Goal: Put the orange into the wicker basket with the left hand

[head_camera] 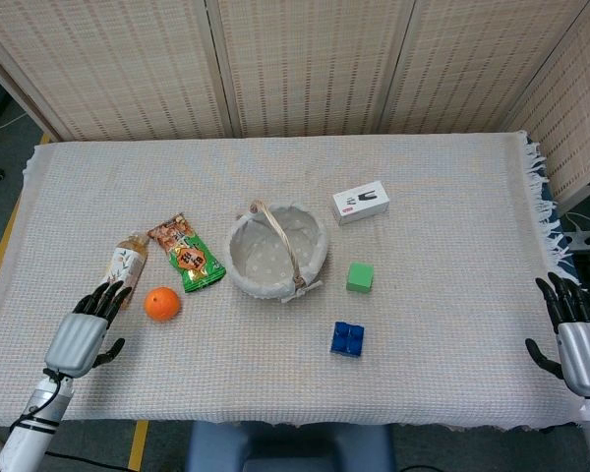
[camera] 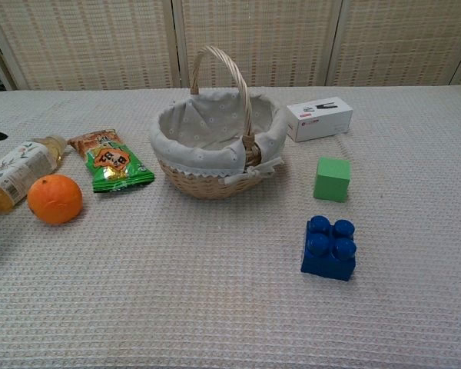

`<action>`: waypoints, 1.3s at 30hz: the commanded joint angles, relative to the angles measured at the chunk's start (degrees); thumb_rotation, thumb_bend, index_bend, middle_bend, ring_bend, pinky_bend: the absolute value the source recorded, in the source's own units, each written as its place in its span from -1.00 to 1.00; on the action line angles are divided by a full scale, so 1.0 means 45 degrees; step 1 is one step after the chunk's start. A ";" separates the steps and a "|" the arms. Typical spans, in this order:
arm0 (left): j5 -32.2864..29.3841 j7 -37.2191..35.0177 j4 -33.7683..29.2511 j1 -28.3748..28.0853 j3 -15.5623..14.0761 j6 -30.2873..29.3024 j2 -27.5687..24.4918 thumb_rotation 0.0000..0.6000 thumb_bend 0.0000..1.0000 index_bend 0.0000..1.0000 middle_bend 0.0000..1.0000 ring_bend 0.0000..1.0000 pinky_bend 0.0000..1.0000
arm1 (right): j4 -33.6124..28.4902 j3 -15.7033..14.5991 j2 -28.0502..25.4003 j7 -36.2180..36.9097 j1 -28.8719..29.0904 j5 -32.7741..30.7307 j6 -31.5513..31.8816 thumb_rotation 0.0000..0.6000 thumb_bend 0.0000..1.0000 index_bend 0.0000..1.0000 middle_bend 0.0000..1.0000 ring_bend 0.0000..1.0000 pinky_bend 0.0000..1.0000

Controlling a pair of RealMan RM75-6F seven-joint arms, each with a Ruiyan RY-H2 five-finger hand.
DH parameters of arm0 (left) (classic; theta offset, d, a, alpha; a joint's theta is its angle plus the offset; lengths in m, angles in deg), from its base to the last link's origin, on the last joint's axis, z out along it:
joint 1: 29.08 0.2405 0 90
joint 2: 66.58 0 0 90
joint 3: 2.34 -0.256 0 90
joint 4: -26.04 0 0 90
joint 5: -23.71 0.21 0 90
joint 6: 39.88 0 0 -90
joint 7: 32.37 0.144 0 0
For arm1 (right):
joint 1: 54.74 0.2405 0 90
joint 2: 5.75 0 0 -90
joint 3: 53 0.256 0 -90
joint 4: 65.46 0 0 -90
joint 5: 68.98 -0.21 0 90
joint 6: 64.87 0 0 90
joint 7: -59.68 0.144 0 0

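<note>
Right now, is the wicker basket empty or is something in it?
Empty: the wicker basket shows only its dotted lining, and the orange sits on the cloth outside.

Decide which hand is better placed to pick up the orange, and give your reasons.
Left. The left hand is open just beside the orange; the right hand sits at the table's right edge.

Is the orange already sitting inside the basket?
No, the orange lies on the cloth beside the snack packet, apart from the wicker basket, whose lined inside holds nothing.

One orange (head_camera: 161, 304), basket (head_camera: 276, 250), bottle (head_camera: 122, 269), snack packet (head_camera: 186, 254), white box (head_camera: 361, 202); two blocks (head_camera: 359, 277).
</note>
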 commanded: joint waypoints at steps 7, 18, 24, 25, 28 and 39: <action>-0.1558 -0.0137 0.1375 -0.1166 0.0600 0.1753 0.1389 1.00 -0.37 -1.00 -1.00 -1.00 -0.64 | -0.0020 0.0044 -0.0009 0.0076 0.0006 -0.0022 0.0006 1.00 -0.66 -1.00 -1.00 -1.00 -0.75; -0.2484 0.0123 0.2441 -0.1897 0.0863 0.2484 0.2530 1.00 -0.37 -1.00 -1.00 -0.99 -0.64 | 0.0032 -0.0009 -0.0123 0.0351 -0.0037 0.0146 0.0051 1.00 -0.66 -1.00 -1.00 -1.00 -0.75; -0.2802 0.0511 0.2615 -0.2149 0.0770 0.2791 0.2806 1.00 -0.37 -0.96 -0.99 -0.86 -0.64 | 0.0067 -0.0047 -0.0143 0.0406 -0.0027 0.0214 0.0005 1.00 -0.66 -1.00 -1.00 -1.00 -0.75; -0.2928 0.0545 0.2737 -0.2221 0.0782 0.2925 0.2890 1.00 -0.37 -0.95 -0.97 -0.85 -0.64 | 0.0060 -0.0058 -0.0154 0.0402 -0.0019 0.0217 -0.0026 1.00 -0.66 -1.00 -1.00 -1.00 -0.75; -0.3234 0.0628 0.3059 -0.2372 0.0828 0.3185 0.3087 1.00 -0.38 -0.91 -0.93 -0.81 -0.63 | 0.0055 -0.0066 -0.0166 0.0393 -0.0009 0.0207 -0.0067 1.00 -0.66 -1.00 -1.00 -1.00 -0.75; -0.3430 0.0817 0.3622 -0.2456 0.0892 0.2648 0.3662 1.00 -0.35 -0.56 -0.62 -0.41 -0.38 | 0.0072 -0.0100 -0.0175 0.0368 -0.0008 0.0239 -0.0103 1.00 -0.66 -1.00 -1.00 -1.00 -0.75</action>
